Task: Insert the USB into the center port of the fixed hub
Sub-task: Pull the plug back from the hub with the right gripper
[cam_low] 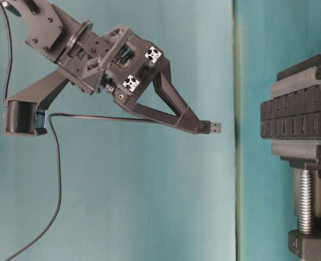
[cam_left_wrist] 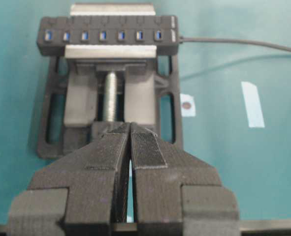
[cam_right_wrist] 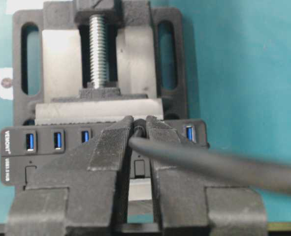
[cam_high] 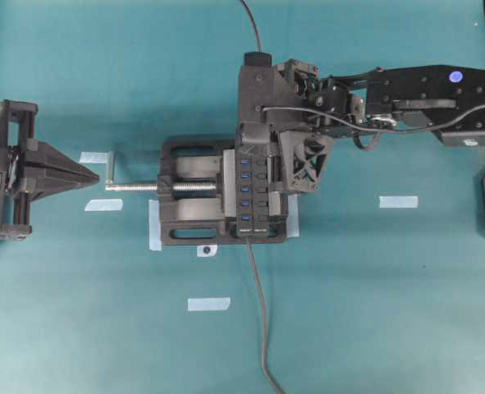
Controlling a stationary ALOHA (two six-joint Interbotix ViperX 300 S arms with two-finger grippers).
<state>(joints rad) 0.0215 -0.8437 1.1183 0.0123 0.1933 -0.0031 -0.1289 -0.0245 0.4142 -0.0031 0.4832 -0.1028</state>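
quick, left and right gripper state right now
left gripper: closed, holding nothing, parked away from the vise.
right gripper: closed on the USB, plug held above the fixed hub.

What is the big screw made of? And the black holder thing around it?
The screw looks like bare metal: it is silvery and shiny, with ridged threads. The black vise looks matte and dull, maybe plastic or painted metal; the pictures cannot settle which.

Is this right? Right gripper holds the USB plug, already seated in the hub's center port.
Not seated. The right gripper does hold the USB plug, but the table-level view shows the plug in the air, clearly apart from the hub. No port is occupied yet.
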